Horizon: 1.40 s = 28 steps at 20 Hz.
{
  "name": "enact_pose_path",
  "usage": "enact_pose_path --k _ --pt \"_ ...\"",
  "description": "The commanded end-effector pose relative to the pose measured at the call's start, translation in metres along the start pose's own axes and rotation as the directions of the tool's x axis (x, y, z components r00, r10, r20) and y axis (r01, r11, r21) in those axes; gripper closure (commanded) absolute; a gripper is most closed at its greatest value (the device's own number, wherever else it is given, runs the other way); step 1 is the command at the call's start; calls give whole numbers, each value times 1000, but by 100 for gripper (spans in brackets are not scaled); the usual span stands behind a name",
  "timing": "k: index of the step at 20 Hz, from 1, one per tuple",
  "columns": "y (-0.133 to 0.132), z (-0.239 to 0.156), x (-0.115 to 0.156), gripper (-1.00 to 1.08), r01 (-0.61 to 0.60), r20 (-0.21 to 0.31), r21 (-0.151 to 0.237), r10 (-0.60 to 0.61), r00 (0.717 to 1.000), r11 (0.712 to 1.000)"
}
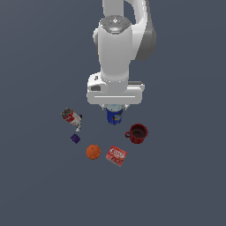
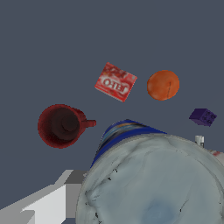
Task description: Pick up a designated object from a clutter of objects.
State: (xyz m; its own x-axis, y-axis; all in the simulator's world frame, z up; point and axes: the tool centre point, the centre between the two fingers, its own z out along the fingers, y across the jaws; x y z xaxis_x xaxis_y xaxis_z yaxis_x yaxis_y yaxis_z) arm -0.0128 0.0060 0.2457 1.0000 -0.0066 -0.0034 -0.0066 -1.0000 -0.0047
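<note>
Under the white arm's hand, in the exterior view, the blue can [image 1: 114, 116] stands upright with the jaws coming down over its top; its pale lid and blue body with the orange-and-white mark show below the hand. The gripper [image 1: 114, 107] sits so close over the can that the fingers are mostly hidden by the wide white hand, and I cannot tell whether the jaws are pressed against the can or just standing beside it. In the wrist view the can's pale silvery-grey lid [image 2: 153, 183] fills much of the picture, very near the camera, with a strip of the blue wall showing along its edge. The rest of the clutter lies around the can on the dark grey surface [image 1: 39, 185]. A dark red mug [image 1: 137, 133] stands upright near the can, toward the exterior view's right, its handle pointing toward the exterior view's left. A flat red box [image 1: 116, 155] lies below the can in the exterior view, and an orange ball [image 1: 93, 152] rests just beside the box on the exterior view's left. A small purple cube [image 1: 75, 138] sits further to the exterior view's left, apart from the ball. A red-and-white can [image 1: 70, 117] lies tipped on its side beyond the cube, well apart from the blue can.
</note>
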Motion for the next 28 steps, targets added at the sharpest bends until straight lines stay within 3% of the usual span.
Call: enact_pose_path --k 1,15,28 --pt "17 -22 12 108 1 -3 -1 -1 1000 1000" --pt "87 -109 67 108 0 -3 -3 0 1000 1000" --pt "125 -156 100 108 0 -3 -5 0 1000 1000"
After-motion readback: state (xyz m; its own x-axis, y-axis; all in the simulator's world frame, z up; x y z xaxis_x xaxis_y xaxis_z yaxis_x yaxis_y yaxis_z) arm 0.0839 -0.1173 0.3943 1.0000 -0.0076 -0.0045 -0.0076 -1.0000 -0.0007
